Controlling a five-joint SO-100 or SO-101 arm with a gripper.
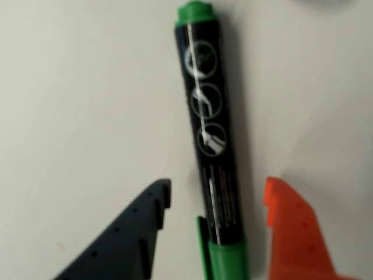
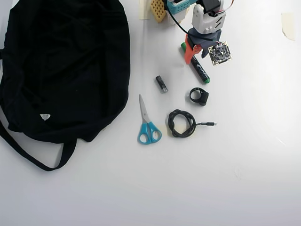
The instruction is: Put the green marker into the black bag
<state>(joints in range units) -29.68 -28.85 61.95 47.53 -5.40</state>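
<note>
- Worktop point(image 2: 244, 179): white, carries everything; most of the lower right is bare.
- Black bag point(image 2: 66, 66): biggest thing by far, slumped flat over the upper left of the overhead view, white tag near its lower edge, a strap looping out below. Well apart from the arm, w/ other items in between. Can't tell from here where its mouth is.
- Arm w/ hand point(image 2: 194, 52): top centre-right of overhead view, wrist bent down over the marker. Hand is part open, holding nothing. In the wrist view the dark finger point(image 1: 131, 239) sits one side of the barrel, the orange finger point(image 1: 294, 233) the other, clear gap on both sides.
- Scissors point(image 2: 147, 123): blue handles, lying between bag and cable, not in play.
- Coiled black cable point(image 2: 181, 123): right of the scissors.
- Green marker point(image 1: 210, 146): lying flat on the worktop under the hand, black barrel, white print, green at both ends; slanted in overhead view, one end poking out toward the lower right.
- Small black ring-like part point(image 2: 199, 96): just below the marker's free end.
- Short grey-black cylinder point(image 2: 161, 84): left of the marker, not the target.
- Step, as I read it: the grasp. Hand lined up astride the barrel, not yet shut.
- Next move prob needs: settle low enough, shut squarely on the barrel near its middle so it doesn't roll or pivot out, then lift and carry left across to the bag.
</note>
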